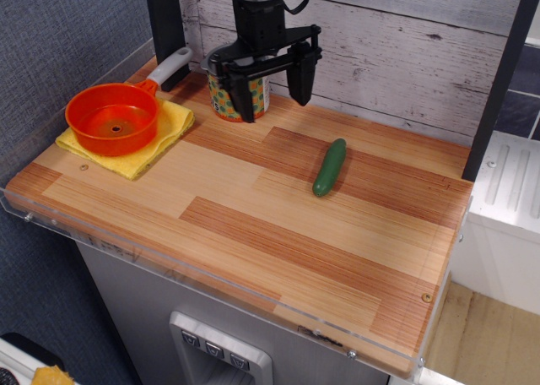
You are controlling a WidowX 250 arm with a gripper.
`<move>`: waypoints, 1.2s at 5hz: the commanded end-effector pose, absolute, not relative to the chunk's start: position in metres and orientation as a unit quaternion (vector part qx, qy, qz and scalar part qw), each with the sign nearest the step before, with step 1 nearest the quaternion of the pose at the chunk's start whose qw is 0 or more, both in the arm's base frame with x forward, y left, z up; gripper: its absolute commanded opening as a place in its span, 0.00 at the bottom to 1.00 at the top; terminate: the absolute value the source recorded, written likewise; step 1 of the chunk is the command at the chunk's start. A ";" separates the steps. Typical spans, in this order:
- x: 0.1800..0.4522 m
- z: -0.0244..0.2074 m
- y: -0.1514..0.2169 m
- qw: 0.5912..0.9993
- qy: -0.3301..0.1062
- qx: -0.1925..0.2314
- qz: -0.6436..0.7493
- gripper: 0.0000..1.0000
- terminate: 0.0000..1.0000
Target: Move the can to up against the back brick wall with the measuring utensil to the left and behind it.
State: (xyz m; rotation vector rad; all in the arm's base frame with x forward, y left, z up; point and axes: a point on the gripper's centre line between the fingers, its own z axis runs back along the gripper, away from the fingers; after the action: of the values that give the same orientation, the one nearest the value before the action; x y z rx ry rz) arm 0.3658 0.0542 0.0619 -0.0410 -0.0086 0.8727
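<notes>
Can: you find it upright at the back of the wooden tabletop, near the back brick wall. Gripper: your claw stands spread apart, one finger in front of the can, the other clear to its right. Measuring utensil: left of the can, resting on a yellow cloth. Cucumber: lying well to the right.
</notes>
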 end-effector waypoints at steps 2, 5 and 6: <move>0.322 0.091 0.076 0.990 -0.083 0.002 0.118 1.00 0.00; 0.310 0.098 0.043 0.995 -0.076 -0.002 0.072 1.00 0.00; 0.308 0.105 0.021 0.996 -0.078 -0.008 0.044 1.00 0.00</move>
State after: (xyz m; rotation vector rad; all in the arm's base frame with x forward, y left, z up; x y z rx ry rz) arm 0.3091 0.0057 0.0906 -0.0221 -0.1042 0.0807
